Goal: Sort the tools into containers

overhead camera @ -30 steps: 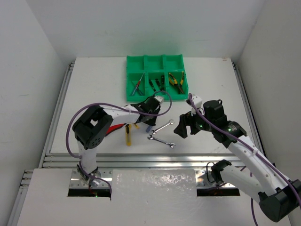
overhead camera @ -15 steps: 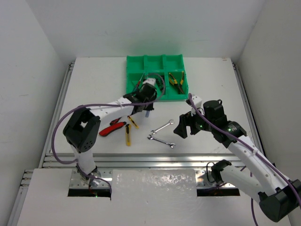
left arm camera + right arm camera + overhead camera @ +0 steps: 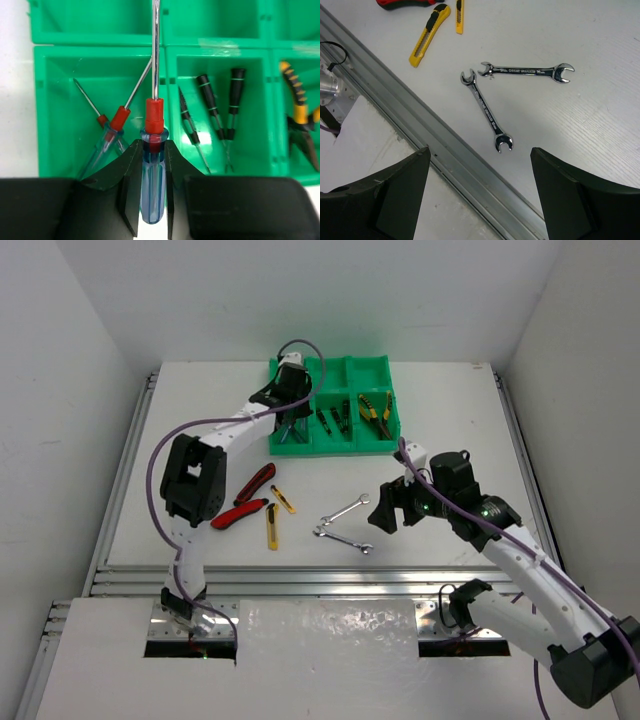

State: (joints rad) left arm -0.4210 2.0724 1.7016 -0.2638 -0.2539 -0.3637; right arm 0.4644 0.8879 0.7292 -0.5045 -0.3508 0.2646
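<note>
Screwdriver [image 3: 154, 112], pinched in the left gripper [image 3: 152, 155], now hangs off the table over the tray [image 3: 100, 47] compartment holding its twins [image 3: 112, 127], ready for release; right gripper [image 3: 480, 155] gapes empty.

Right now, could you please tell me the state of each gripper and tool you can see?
left gripper, shut on blue-handled screwdriver.
blue-handled screwdriver, gripped by its handle above the green tray.
right gripper, open and empty.
wrenches, lying unsorted on the table.
yellow box cutters, unsorted on the table.
pliers, sorted in the tray.
</note>
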